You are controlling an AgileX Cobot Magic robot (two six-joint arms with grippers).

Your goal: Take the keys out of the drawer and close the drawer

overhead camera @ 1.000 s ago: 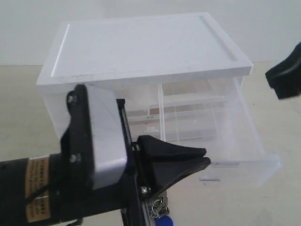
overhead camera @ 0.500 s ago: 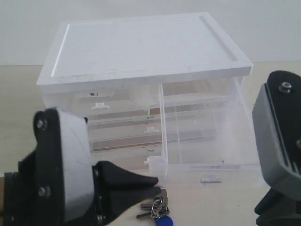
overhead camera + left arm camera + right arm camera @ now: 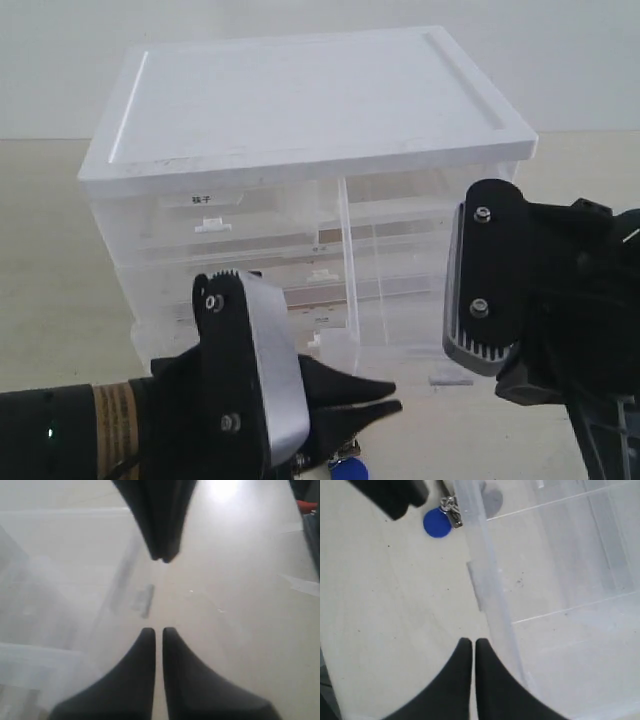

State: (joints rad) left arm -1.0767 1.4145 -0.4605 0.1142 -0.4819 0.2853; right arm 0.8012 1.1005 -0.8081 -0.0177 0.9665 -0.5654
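Observation:
The keys (image 3: 346, 462) lie on the table in front of the cabinet, half hidden behind my left arm. Their blue fob (image 3: 437, 523) and ring also show in the right wrist view. The clear drawer (image 3: 400, 300) stands pulled out on the cabinet's right half, with nothing in the part I can see. My left gripper (image 3: 388, 396) is shut and holds nothing, well above the table. My right gripper (image 3: 473, 641) is shut too, hanging over the table close beside the drawer's front wall (image 3: 487, 585) and its small tab handle (image 3: 145, 600).
The white-topped cabinet (image 3: 300, 100) holds another small drawer with a black-lettered label (image 3: 200, 199) and wider clear drawers below it. My right wrist housing (image 3: 495, 290) blocks the drawer's front right corner. Bare table spreads to the left and right of the cabinet.
My right arm has swung in from the right to the front of the open drawer. My left arm has moved lower. The keys stay on the table.

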